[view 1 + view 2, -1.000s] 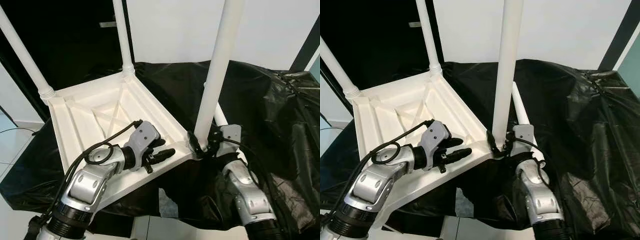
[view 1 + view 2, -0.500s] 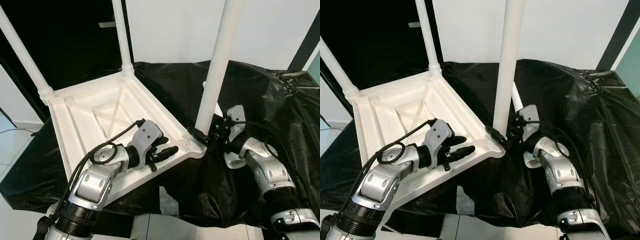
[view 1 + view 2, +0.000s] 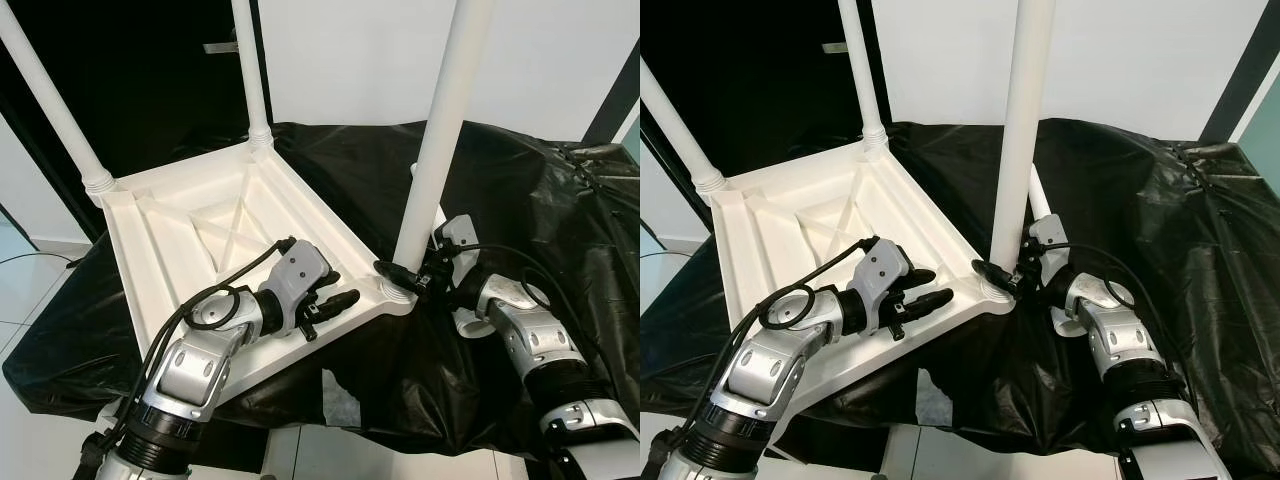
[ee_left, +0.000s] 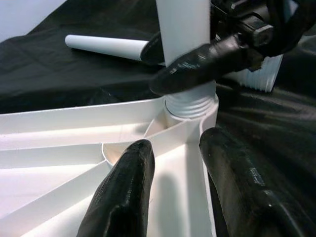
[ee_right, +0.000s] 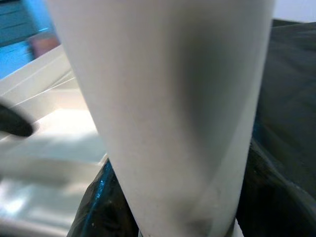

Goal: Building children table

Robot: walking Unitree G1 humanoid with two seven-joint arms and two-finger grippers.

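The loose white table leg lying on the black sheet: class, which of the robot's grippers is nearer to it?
Right. The right gripper clasps the upright leg just in front of the loose leg; the left gripper hovers over the tabletop's underside, farther off.

A plain indoor room, perhaps a home: bare white wall (image 3: 350,60) at 12 o'clock, dark doorway (image 3: 150,90) at 10 o'clock, crinkled black plastic sheet (image 3: 540,220) over the desk.

Head views bright, evenly lit and sharp; glare streaks on the black sheet (image 3: 560,210) right of the leg (image 3: 440,130). Left wrist view soft. Right wrist view blurred, leg out of focus.
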